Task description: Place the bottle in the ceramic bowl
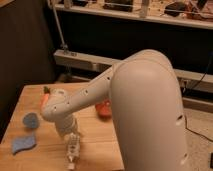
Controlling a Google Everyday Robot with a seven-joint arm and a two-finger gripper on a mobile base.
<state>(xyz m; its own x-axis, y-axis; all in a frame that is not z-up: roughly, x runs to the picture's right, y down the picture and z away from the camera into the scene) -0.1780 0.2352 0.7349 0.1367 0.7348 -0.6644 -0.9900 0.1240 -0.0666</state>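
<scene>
White robot arm (145, 100) is seen filling the centre and right of the camera view; its bulky shoulder segment is at 3 o'clock, and a slimmer link is run down towards 8 o'clock over the counter

Wooden counter (97, 142) is seen from 7 to 9 o'clock of the view, with all loose items carried on it

A cluttered shelf (150, 17) is seen along the back at 12 o'clock, above a dark wall

Blue cloth (23, 144) is laid flat near the counter's near-left edge, at 9 o'clock from the bottle and well apart from it

Round blue-grey pad (31, 120) is placed just beyond the cloth, at 12 o'clock from it

Ceramic bowl (103, 110) is seen reddish-orange at 2 o'clock from the bottle, apart from it and partly hidden behind the arm link

Bottle (73, 151) is lying on the counter near the front edge, whitish, long axis run roughly from 12 to 6 o'clock; it is outside the bowl

End effector (71, 136) is positioned low at the bottle's far end, at 12 o'clock from the bottle's middle; whether contact is made cannot be told, and whether it is open or closed cannot be told

Carrot (45, 99) is seen as an orange sliver at 11 o'clock from the end effector, partly hidden by the wrist
</scene>
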